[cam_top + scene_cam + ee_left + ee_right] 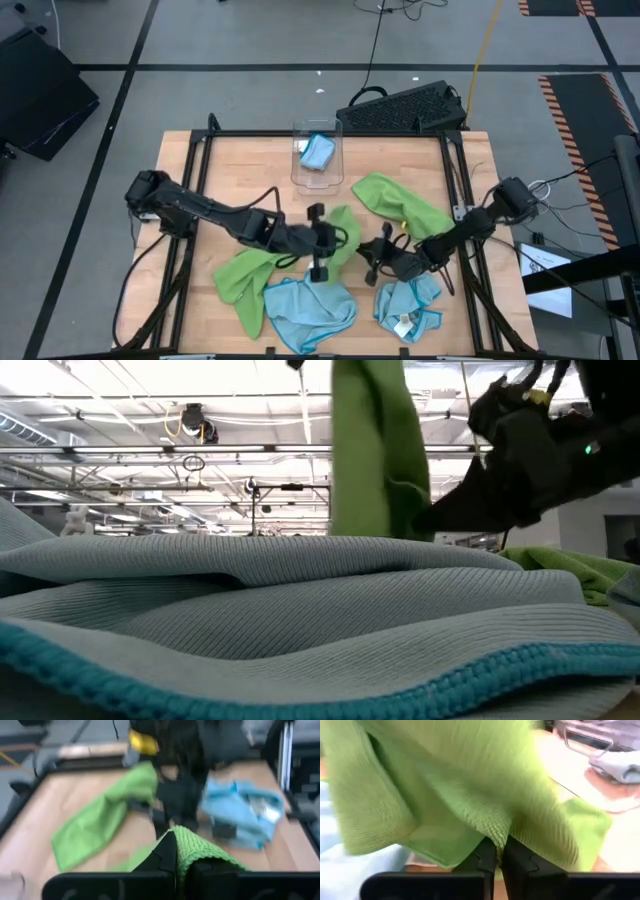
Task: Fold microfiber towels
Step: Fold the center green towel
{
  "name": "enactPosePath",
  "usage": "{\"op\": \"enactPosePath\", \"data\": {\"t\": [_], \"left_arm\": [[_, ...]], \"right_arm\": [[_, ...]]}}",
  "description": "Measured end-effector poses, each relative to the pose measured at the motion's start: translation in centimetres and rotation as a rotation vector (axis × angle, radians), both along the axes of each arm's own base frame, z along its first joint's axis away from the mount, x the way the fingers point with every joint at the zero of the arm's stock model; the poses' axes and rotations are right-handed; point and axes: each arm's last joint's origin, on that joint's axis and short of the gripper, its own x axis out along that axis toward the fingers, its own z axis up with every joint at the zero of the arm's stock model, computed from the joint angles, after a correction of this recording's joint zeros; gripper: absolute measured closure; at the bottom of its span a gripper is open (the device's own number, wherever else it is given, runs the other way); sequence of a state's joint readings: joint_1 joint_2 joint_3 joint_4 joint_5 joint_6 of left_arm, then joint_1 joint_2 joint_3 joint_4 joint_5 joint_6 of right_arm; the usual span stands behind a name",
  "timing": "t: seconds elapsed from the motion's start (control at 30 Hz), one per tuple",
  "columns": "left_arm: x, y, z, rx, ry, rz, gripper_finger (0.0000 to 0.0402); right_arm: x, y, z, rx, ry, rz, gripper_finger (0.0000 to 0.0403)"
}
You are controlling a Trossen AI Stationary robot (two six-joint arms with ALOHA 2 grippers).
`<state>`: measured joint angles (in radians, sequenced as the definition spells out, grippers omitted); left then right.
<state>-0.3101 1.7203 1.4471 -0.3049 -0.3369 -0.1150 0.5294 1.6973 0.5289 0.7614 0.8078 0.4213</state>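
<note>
My left tool [176, 862] is clamped on a fold of the lime green towel [250, 272], my left arm stretched high over the worktop [240, 165] toward the middle. My right tool [497, 851] pinches another edge of green cloth, my right arm angled inward. Two light blue towels [310, 310] lie at the near edge. Farther back, a second green towel [400, 200] lies beside the clear bin [318, 180], which holds a blue one.

High view: overhead, straight down, whole table [250, 165]. Low view: tabletop level, pressed against a blue towel [300, 620]. Wrist views: each close behind its own fingers, pinching the green towel [192, 845]; both share it with the high view.
</note>
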Motion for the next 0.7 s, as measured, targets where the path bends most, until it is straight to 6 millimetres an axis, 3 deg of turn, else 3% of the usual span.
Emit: {"op": "enactPosePath", "data": {"t": [0.23,0.37,0.5,0.7], "left_arm": [[-1.8,-2.5,-2.8,-0.07,0.172,0.065,0.039],[-2.5,-3.8,-5.5,-0.141,0.126,0.08,0.0391],[-3.5,-5.1,-7.8,-0.177,0.069,0.065,0.0365],[-4.1,-5.9,-8.8,-0.162,-0.019,0.087,0.0303]], "right_arm": [[-1.0,0.5,3.5,0.061,-0.036,0.162,0.0398],[-1.2,0.6,5.2,0.19,-0.083,0.259,0.0396],[-1.8,0.5,6.0,0.273,-0.071,0.304,0.0397],[-2.7,-0.1,6.9,0.383,-0.015,0.331,0.0398]]}}
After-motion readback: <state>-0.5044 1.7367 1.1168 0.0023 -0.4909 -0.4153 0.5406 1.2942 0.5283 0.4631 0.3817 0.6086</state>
